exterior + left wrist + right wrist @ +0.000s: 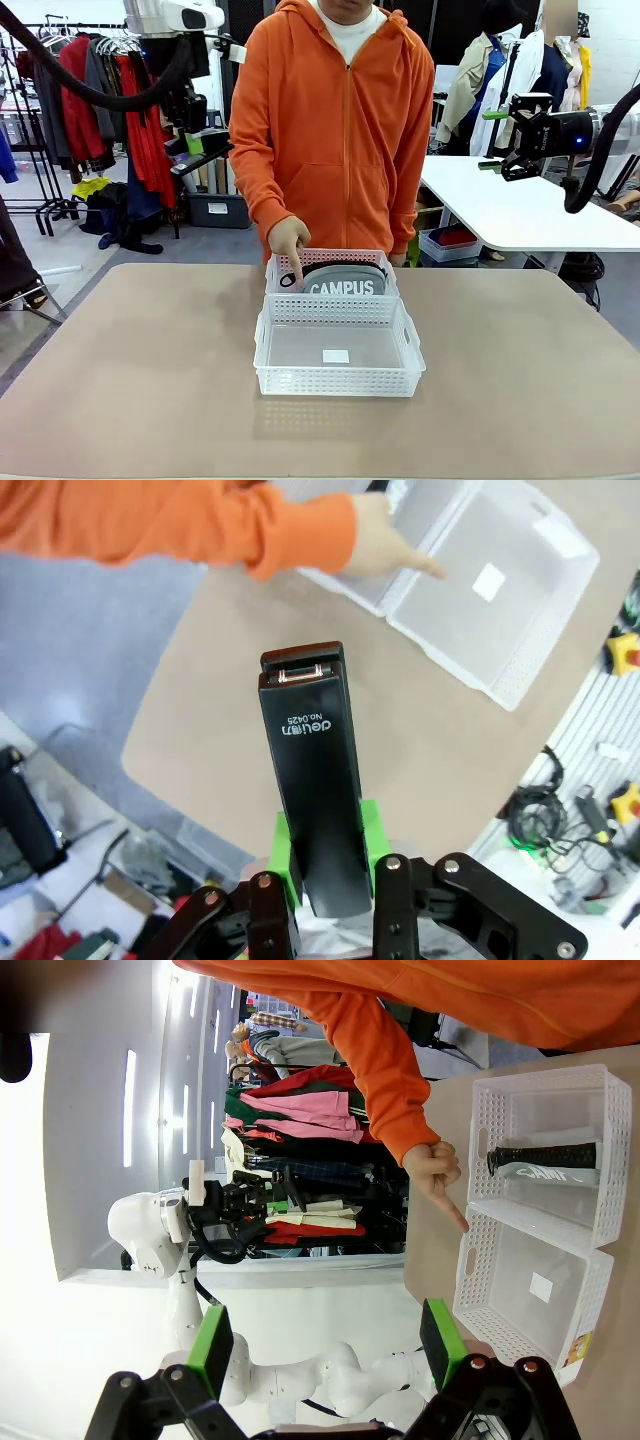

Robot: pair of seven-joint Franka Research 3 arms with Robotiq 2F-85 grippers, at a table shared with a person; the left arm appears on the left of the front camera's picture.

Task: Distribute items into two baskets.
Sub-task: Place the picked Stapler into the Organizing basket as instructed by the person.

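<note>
pouch (pixel 344 281) lower half hidden behind near basket (pixel 338 345), stapler (pixel 315 790) base hidden between green pads

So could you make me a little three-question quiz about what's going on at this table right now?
1. True or false: the left end effector grips the black stapler.
2. Which basket holds the grey CAMPUS pouch? A) near basket B) far basket
3. Fill in: the right end effector is ____ (open or shut).

Key: 1 true. 2 B; the person's hand points a finger down at the far basket's left end. 3 open, nothing between its green pads.
</note>
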